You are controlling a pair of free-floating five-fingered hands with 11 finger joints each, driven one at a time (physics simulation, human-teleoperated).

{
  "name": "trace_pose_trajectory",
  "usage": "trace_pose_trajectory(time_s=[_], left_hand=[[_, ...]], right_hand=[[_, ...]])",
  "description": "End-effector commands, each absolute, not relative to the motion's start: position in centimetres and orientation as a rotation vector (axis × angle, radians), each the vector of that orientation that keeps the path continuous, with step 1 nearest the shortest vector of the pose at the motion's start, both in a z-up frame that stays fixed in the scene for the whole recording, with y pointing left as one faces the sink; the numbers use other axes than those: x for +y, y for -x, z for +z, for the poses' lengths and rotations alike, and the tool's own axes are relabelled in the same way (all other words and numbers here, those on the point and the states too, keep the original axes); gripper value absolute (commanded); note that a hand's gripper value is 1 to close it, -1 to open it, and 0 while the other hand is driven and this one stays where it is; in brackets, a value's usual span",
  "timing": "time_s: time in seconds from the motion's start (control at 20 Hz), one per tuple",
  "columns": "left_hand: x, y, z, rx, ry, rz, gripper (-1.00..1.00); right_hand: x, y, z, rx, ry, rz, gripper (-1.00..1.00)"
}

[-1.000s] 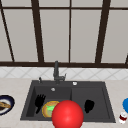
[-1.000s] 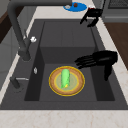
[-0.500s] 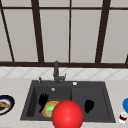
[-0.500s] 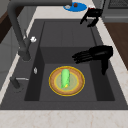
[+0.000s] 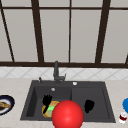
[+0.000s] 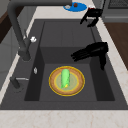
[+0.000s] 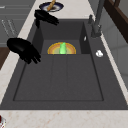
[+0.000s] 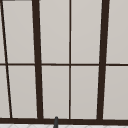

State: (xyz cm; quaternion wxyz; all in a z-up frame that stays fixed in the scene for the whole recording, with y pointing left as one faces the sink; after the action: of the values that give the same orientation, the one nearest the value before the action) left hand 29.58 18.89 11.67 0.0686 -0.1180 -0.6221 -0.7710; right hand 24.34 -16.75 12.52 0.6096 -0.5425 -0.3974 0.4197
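A: Since a second ago the left hand (image 6: 93,51) has edged slightly to the right over the deep basin; nothing else has shifted.

B: Fingers?

A: Straight, extended, thumb hanging down, holding nothing. It hovers above the round yellow-rimmed plate (image 6: 66,80), not touching it. The green cylindrical vegetable (image 6: 65,78) lies flat across the plate's middle.

B: Right hand (image 5: 88,105)?

A: Idle over the shallow half of the dark sink (image 6: 72,32), fingers loosely curled, empty.

B: Approach advice?

A: I'd lower straight down, line the fingers up along the vegetable's length, and keep off the plate rim so nothing tips.
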Motion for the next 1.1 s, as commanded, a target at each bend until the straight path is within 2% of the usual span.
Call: trace_pose_trajectory(time_s=[0.0,0.75,1.05], left_hand=[[18.6,-29.7,11.7,-1.859,0.368,-2.32,-1.0],[16.2,-29.9,10.9,-1.85,0.44,-2.263,-1.0],[14.8,-31.4,7.7,-1.887,0.388,-2.281,-1.0]], right_hand=[[-16.8,-24.3,12.5,-0.918,1.253,0.969,0.0],[-16.8,-24.3,12.5,-0.918,1.253,0.969,0.0],[-16.8,-24.3,12.5,-0.918,1.253,0.969,0.0]])
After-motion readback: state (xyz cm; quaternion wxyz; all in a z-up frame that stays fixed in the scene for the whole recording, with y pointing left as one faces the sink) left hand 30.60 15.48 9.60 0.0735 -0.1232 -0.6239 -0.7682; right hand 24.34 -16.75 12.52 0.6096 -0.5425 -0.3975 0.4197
